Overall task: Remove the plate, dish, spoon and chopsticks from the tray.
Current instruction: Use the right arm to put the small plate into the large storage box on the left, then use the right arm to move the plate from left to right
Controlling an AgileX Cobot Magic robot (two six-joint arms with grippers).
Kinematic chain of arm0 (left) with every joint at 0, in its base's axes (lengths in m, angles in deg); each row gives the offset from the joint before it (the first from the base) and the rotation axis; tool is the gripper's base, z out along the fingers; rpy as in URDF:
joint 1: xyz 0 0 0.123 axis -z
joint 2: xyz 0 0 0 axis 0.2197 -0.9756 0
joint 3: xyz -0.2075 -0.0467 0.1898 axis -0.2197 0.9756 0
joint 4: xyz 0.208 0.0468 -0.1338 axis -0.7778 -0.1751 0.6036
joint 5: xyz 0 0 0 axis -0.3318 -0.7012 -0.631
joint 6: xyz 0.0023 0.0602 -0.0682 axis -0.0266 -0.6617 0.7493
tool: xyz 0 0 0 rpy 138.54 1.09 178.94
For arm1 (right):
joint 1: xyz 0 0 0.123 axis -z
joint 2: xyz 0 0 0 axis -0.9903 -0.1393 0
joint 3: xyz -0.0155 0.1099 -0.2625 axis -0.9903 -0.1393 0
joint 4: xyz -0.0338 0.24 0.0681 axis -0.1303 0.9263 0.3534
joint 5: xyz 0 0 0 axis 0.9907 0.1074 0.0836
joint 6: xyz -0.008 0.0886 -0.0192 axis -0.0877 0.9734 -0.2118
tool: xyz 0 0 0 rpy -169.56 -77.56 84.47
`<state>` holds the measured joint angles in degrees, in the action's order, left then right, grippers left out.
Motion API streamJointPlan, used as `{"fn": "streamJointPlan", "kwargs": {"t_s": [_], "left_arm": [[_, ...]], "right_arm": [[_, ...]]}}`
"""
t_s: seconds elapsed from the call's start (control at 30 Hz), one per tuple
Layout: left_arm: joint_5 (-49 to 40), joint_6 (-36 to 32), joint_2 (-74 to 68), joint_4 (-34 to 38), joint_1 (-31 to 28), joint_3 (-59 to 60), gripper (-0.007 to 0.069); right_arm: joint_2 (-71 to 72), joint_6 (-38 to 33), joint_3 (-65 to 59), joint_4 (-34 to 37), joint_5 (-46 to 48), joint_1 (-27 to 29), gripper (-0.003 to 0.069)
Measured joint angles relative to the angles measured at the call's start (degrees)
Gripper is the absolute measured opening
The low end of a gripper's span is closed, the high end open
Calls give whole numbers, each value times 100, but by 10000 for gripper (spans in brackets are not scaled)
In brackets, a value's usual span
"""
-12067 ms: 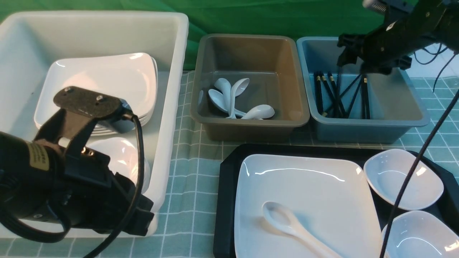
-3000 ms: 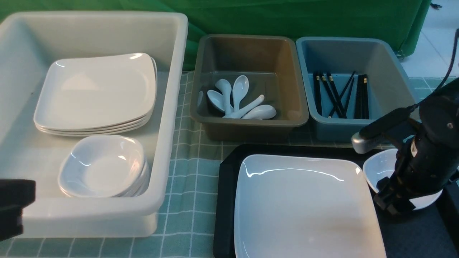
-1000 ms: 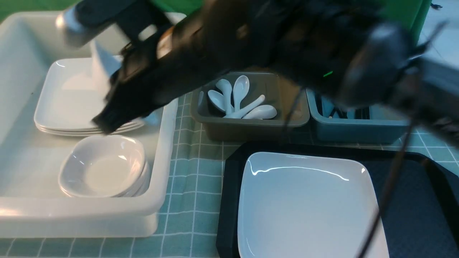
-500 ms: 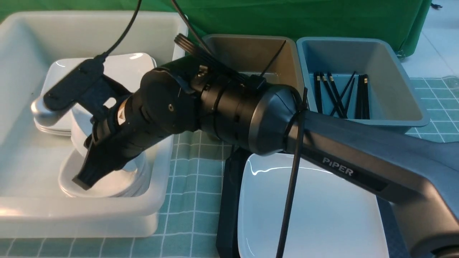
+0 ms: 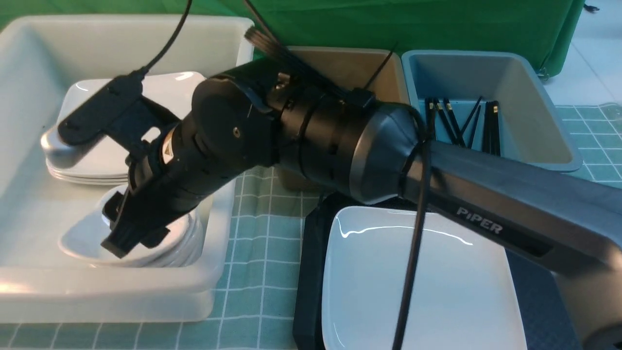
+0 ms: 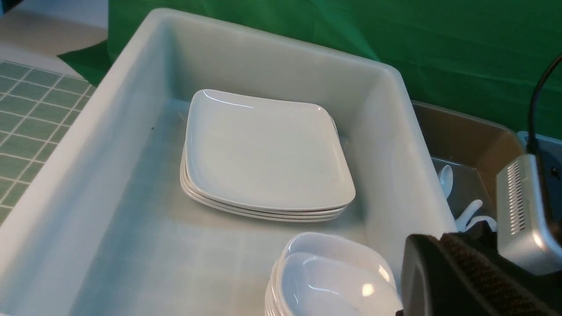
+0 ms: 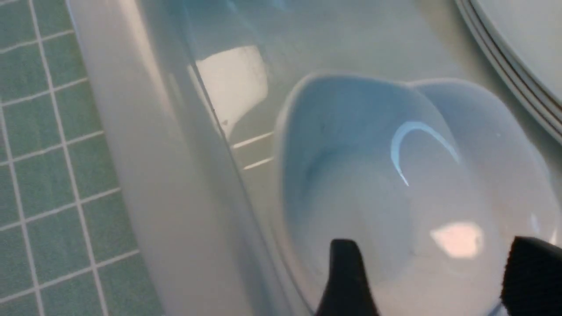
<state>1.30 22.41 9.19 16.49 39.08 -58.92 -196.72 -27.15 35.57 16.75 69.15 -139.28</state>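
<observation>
Right tool (image 7: 439, 285) spread over the small white rounded-square dish (image 5: 80, 238) in the big white plastic bin (image 5: 146, 296).

The tool pinches nothing; the dish lies loose and off-centre on a stack of like dishes (image 5: 194, 238). A fingertip rising close to its rim could hook it and tip it off. The large glossy white square plate (image 5: 423, 282) lies on the black rectangular plastic tray (image 5: 306, 272), under the arm's dangling cable (image 5: 413, 253), which could drag across it. The left tool, out of sight, is pressed together.
</observation>
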Motion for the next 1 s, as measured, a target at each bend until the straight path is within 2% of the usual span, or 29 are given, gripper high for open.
{"fn": "streamJointPlan", "kwargs": {"t_s": [0.2,0.27,0.37,0.43,0.47,0.5,0.53,0.57,0.63,0.67,0.7,0.8,0.9,1.0], "left_arm": [[0,-128,0,-5,0,0,10],[0,-251,-12,1,0,0,10],[-25,-699,-166,139,0,0,10],[-63,-992,-473,468,0,-40,10],[-63,-992,-508,513,0,-50,10],[-69,-1398,-913,1032,0,-114,10],[-64,-1398,-964,1098,0,-123,10],[-56,-1913,-1474,1770,0,-209,10],[-56,-2128,-1715,2175,0,-250,10],[-56,-2663,-2255,2814,0,-375,10],[-56,-2722,-2314,2963,0,-390,10],[-61,-3772,-3402,4043,0,-792,10],[-128,-4245,-4123,4389,136,-1180,10],[-112,-4374,-4862,4456,575,-1583,10]], "right_arm": [[502,367,0,-96,291,0,484],[806,461,0,-491,579,6,456],[1438,878,0,-1446,1415,186,258],[1917,1092,0,-2167,2107,494,98],[1961,1105,0,-2212,2169,530,90],[2305,1182,0,-2446,2645,862,46],[2386,1194,0,-2509,2752,954,40],[2784,1298,-141,-2592,2880,1411,22],[3011,1371,-285,-2617,2880,1687,18],[3427,1483,-660,-2563,2880,2202,17],[3474,1496,-712,-2550,2880,2260,17],[4340,1535,-1918,-2363,2880,3244,17],[4993,1554,-3115,-2303,2854,3834,17],[5908,1611,-4412,-2260,2736,4266,17]]}}
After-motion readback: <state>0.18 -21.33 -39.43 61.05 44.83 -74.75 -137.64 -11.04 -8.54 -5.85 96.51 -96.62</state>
